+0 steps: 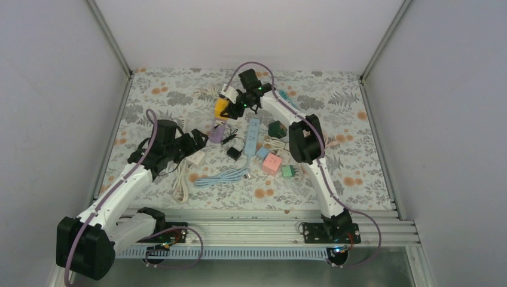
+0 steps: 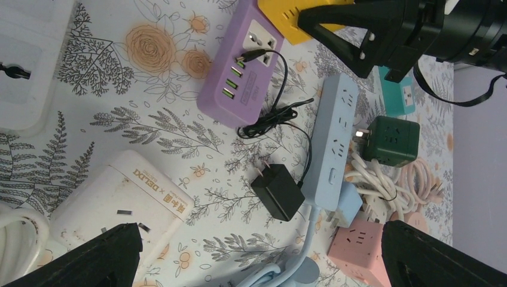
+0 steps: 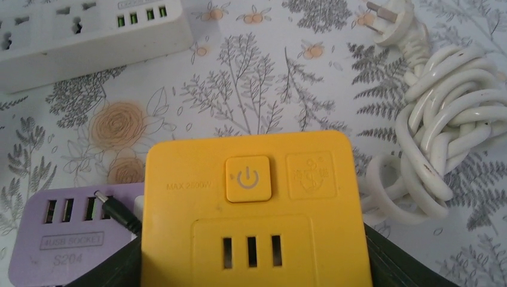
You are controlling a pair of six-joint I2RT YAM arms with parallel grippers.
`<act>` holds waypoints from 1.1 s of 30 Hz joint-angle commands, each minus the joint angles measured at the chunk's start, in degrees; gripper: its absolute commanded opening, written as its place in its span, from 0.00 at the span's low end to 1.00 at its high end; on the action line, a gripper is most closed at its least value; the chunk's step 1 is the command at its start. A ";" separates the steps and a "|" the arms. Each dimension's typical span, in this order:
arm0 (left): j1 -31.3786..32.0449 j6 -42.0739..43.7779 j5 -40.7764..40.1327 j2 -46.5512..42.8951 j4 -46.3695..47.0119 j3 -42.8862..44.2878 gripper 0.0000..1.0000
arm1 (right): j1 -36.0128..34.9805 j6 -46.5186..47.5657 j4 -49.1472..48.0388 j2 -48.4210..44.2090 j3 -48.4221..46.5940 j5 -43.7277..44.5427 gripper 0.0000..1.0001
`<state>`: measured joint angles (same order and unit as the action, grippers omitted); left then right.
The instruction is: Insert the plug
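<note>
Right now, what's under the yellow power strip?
Beneath the yellow power strip, the purple USB strip pokes out at the left, a black plug in one port. The plug's cable and the purple strip's other end are covered; whether the strips touch is unclear.

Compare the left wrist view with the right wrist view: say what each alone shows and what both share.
Only the left wrist view shows the black charger, the blue power strip, the green cube and the pink cube. Only the right wrist view shows the power button on the yellow block. Both show that block and the purple USB block with a black cable plugged in.
</note>
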<state>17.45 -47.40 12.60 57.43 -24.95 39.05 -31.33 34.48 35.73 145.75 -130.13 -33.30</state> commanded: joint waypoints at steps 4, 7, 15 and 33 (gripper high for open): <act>-0.14 -0.42 0.85 -0.41 1.46 -0.80 1.00 | -1.32 -0.82 16.11 -5.06 2.22 8.35 0.20; -0.15 -0.58 0.84 -0.65 1.60 -1.14 1.00 | -1.56 -0.44 17.49 -4.09 0.76 8.29 0.20; -0.15 -0.77 0.79 -1.18 1.21 -1.32 1.00 | -1.79 -3.41 19.58 8.98 -0.41 7.50 0.20; -0.22 -0.51 -0.04 -2.21 0.18 -1.26 1.00 | -5.32 -4.50 3.47 1.55 21.53 14.99 0.19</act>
<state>17.45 -47.59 12.67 56.69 -24.53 38.02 -34.33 30.35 29.50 138.26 -114.98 -25.19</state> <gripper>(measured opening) 0.999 0.628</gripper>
